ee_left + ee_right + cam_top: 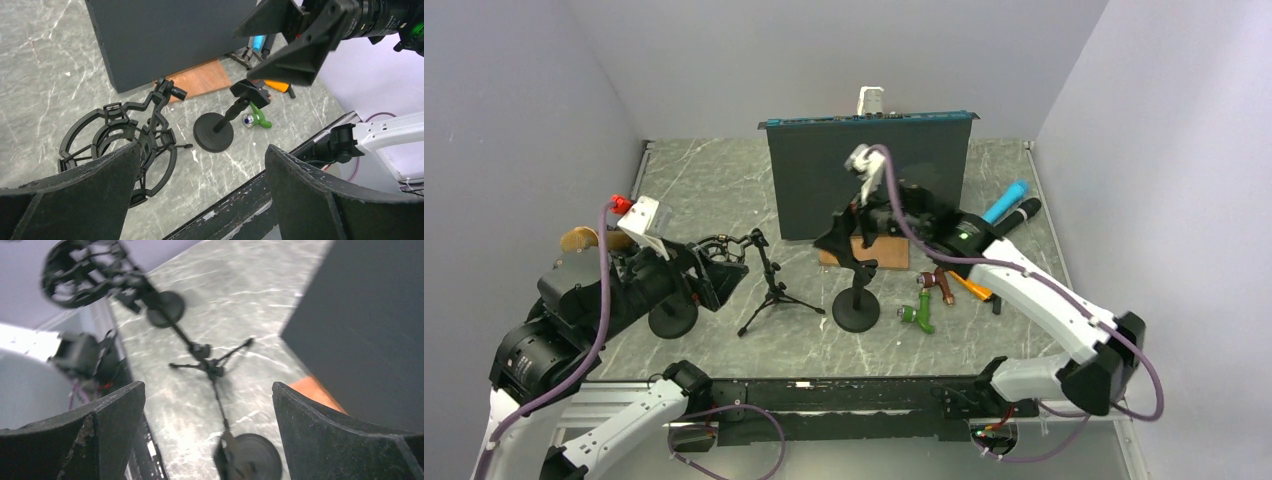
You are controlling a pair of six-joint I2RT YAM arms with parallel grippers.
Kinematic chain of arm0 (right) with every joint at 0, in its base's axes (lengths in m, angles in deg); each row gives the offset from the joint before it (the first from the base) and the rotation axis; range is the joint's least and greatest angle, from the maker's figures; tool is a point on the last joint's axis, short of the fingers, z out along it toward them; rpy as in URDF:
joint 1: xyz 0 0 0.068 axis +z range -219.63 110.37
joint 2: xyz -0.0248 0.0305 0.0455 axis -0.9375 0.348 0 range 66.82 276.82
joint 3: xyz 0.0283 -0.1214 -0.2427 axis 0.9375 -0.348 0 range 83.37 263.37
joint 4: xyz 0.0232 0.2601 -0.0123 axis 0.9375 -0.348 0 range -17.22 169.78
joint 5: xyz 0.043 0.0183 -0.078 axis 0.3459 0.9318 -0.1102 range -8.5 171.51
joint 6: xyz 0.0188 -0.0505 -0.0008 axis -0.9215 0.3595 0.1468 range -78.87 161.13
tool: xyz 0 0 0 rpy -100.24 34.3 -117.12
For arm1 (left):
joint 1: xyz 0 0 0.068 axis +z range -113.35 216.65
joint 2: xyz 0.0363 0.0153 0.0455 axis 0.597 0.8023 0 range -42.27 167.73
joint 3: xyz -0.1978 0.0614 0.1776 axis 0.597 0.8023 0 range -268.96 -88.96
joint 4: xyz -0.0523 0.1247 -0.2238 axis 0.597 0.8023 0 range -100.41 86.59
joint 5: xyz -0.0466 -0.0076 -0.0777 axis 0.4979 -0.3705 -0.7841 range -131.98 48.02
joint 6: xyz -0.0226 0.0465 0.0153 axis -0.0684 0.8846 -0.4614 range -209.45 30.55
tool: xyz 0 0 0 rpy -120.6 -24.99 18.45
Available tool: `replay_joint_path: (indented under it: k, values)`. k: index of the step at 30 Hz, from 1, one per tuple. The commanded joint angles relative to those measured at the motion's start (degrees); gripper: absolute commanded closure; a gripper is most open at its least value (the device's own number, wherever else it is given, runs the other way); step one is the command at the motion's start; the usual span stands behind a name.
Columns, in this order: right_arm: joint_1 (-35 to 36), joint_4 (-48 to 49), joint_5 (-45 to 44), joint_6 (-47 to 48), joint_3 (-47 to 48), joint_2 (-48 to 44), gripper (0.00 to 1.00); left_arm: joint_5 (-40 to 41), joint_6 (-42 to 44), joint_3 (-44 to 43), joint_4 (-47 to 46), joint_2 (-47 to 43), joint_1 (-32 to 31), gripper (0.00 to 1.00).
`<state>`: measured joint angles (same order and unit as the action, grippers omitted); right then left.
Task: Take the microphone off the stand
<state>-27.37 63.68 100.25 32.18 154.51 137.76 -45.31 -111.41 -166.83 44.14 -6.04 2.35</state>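
Over the round stand (pixel 856 312), the right gripper (pixel 205 389) hangs wide open and empty; the left gripper (pixel 202 147) is open too. Best to lift away gently.

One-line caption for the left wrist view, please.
Left gripper open, facing the shock mount and round-base stand; right gripper open beyond.

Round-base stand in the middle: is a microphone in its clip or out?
Out. In the left wrist view the clip atop the stand holds nothing; a black microphone lies farther back.
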Motion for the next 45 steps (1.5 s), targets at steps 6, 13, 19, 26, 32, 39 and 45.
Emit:
replay_joint_path:
  k: [6, 13, 19, 26, 32, 39, 45]
  values:
    - [5.3, 9.3, 28.9, 11.6, 7.4, 14.0, 0.02, 3.2, 2.3, -2.8, 3.1, 0.2, 0.0, 0.03]
    - [6.4, 12.4, 33.6, 14.9, 13.7, 25.0, 0.08, 3.2, 1.4, -2.3, 3.2, -1.1, 0.0, 0.03]
    - [8.2, 19.6, 30.6, 13.0, 14.0, 29.8, 0.17, 3.2, 0.1, -1.7, 3.0, -2.6, 0.1, 0.03]
    - [10.7, 32.3, 24.3, 9.4, 8.6, 30.2, 0.35, 3.0, -0.5, -0.9, 3.1, -3.3, 0.1, 0.03]
    - [12.1, 37.0, 16.9, 6.8, 4.9, 29.4, 0.55, 2.8, -0.7, -0.9, 3.2, -3.4, 0.1, 0.03]
    - [16.3, 38.5, 2.9, 7.9, 0.9, 26.0, 0.90, 2.9, -0.6, -0.1, 2.7, -3.6, 0.0, 0.03]
    - [23.0, 45.9, -17.6, 7.5, -6.8, 22.5, 1.00, 2.8, -0.9, 0.5, 2.2, -3.9, 0.1, 0.03]
